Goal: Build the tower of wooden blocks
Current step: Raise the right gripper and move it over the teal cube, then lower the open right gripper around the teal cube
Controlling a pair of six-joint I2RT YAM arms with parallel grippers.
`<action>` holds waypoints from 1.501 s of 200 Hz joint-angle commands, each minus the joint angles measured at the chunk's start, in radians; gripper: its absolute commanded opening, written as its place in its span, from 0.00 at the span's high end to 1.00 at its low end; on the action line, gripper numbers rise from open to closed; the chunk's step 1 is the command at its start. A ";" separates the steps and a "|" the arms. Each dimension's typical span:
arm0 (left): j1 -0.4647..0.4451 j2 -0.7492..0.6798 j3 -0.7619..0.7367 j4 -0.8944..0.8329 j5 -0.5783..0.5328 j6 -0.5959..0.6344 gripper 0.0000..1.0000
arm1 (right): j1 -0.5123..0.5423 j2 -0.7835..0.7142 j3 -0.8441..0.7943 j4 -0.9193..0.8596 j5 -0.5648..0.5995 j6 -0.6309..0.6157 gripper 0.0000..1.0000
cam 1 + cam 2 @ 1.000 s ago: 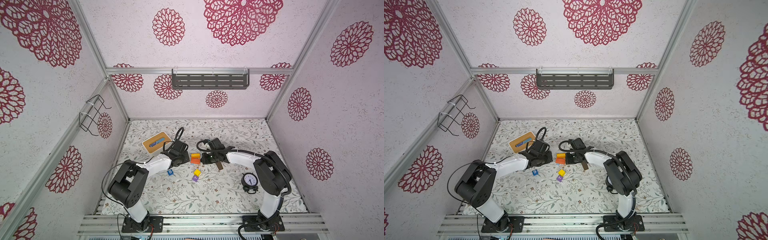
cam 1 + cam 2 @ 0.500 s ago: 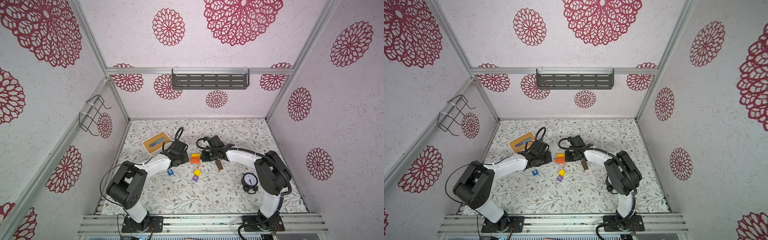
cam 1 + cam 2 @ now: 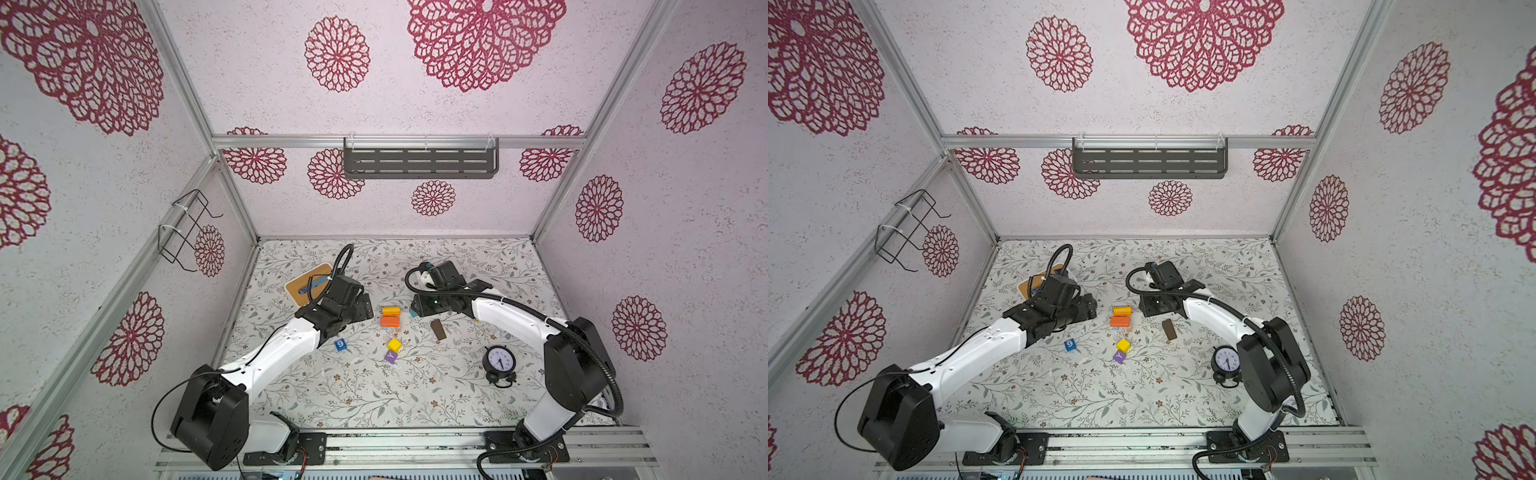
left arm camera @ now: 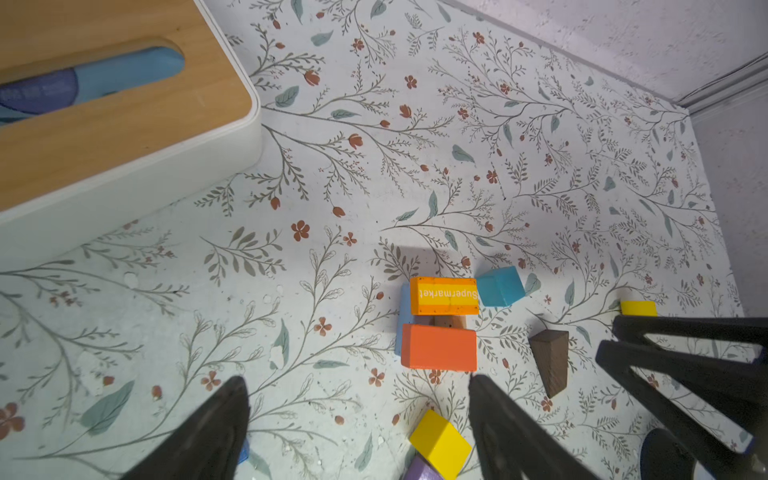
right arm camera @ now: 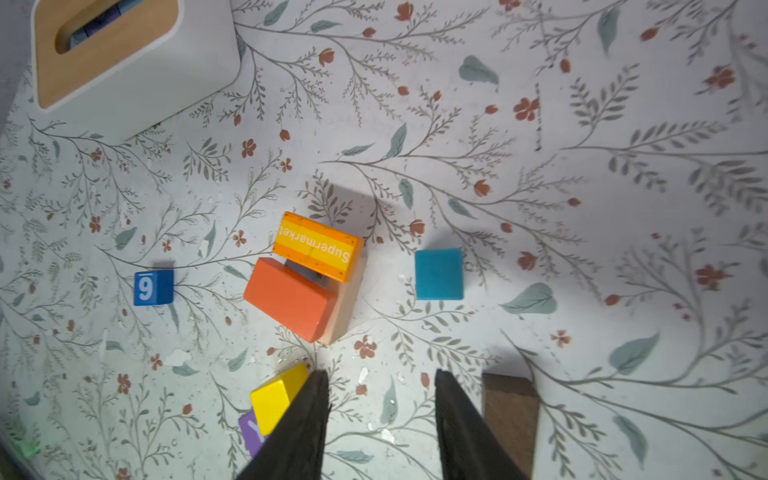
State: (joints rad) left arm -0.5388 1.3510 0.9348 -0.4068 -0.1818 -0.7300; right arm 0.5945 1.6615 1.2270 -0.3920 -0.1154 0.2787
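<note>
The stack (image 3: 390, 316) stands low in the middle of the floral counter (image 3: 374, 395), between the two grippers. Its top layer is two bars lying side by side: a yellow-orange "Supermarket" block (image 5: 318, 247) on the far side and a plain orange block (image 5: 291, 297) on the near side, a narrow gap between them. Both rest on a tan block (image 5: 347, 299), and a light blue block (image 4: 405, 328) shows at one end beneath them.

A teal cube (image 5: 439, 274) sits just right of the stack, a small gap between them. Further right and nearer, a dark brown bar (image 3: 438, 329) lies flat. On the near side of the stack a yellow cube (image 3: 394, 345) touches a purple "Y" cube (image 3: 390, 357). A blue "9" cube (image 3: 340, 344) sits alone to the near left.

The left gripper (image 4: 357, 380) hangs just left of the stack, its jaws spread wide and empty. The right gripper (image 5: 380, 374) hangs over the teal cube's side of the stack, its jaws parted and grasping nothing; bare counter shows between them.

A white box with a wooden lid (image 3: 309, 284) stands at the far left, behind the left gripper. A black alarm clock (image 3: 500, 362) stands at the near right.
</note>
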 commanded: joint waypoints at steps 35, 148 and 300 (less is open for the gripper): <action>-0.005 -0.039 -0.072 -0.049 -0.027 -0.028 0.12 | -0.026 0.051 0.084 -0.102 0.065 -0.092 0.44; 0.017 -0.075 -0.117 -0.075 -0.064 -0.034 0.03 | -0.032 0.293 0.280 -0.172 0.109 -0.130 0.44; 0.075 -0.089 -0.165 -0.034 -0.022 -0.027 0.03 | -0.028 0.403 0.342 -0.191 0.076 -0.098 0.61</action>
State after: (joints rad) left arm -0.4740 1.2980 0.7872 -0.4549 -0.2070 -0.7525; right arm 0.5701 2.0487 1.5429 -0.5575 -0.0338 0.1722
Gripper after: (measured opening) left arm 0.974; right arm 0.412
